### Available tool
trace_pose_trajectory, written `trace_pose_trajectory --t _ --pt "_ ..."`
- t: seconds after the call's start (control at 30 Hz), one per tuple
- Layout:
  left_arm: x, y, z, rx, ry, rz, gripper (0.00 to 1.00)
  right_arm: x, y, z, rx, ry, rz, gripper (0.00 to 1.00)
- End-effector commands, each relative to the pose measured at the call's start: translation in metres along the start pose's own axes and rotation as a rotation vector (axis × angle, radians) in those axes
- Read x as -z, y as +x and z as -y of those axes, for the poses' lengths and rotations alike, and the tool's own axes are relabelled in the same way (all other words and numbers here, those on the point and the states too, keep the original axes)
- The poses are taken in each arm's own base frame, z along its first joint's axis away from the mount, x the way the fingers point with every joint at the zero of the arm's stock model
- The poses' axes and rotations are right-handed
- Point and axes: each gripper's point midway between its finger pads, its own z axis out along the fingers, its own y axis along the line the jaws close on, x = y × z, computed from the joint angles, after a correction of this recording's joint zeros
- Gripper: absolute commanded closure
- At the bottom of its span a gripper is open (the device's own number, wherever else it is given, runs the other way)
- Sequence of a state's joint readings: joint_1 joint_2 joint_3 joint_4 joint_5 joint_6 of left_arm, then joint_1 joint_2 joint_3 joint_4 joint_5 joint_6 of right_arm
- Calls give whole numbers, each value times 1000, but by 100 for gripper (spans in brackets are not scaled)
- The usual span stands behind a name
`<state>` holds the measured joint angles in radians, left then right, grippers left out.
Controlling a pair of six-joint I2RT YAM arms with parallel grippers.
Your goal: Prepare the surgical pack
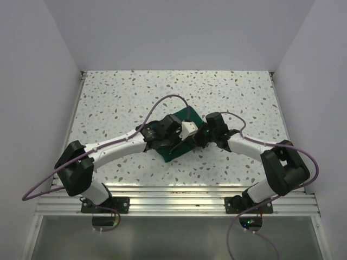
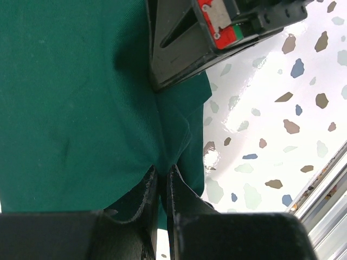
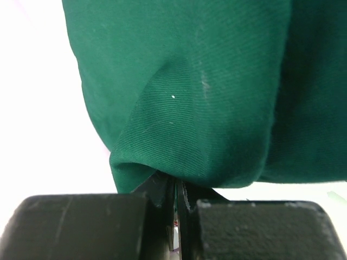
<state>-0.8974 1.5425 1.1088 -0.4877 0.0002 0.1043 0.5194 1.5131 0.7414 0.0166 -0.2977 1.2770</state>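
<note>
Between the nearly closed fingertips of the left gripper [image 2: 161, 177], an edge of the dark green drape [image 2: 70, 108] is pinched. Just beyond it, a fold of the same cloth is clamped by the right gripper [image 3: 177, 189], jaws almost together; the speckled table [image 2: 271, 135] is seen farther out.

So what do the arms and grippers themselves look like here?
Both the left arm and right arm have white tubular links between bulky black joint housings, and each trails a looping purple cable. The left gripper and right gripper have matt black, blocky fingers. A small green light glows by the right wrist.
</note>
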Motion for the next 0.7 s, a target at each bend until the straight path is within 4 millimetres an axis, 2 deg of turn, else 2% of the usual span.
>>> trace_pose_trajectory --t 0.0,0.03,0.1,0.3,0.67 --pt "21 -45 6 28 32 146 100 9 -13 -1 43 34 77 100" --pt "20 -43 4 32 21 138 100 12 -10 9 37 59 76 99" --pt "18 -41 2 44 7 129 100 21 -6 14 50 63 77 99" --pt "16 -38 0 48 -6 113 100 38 2 20 89 71 63 100" --pt "23 -48 2 53 8 139 100 39 7 33 55 66 66 100"
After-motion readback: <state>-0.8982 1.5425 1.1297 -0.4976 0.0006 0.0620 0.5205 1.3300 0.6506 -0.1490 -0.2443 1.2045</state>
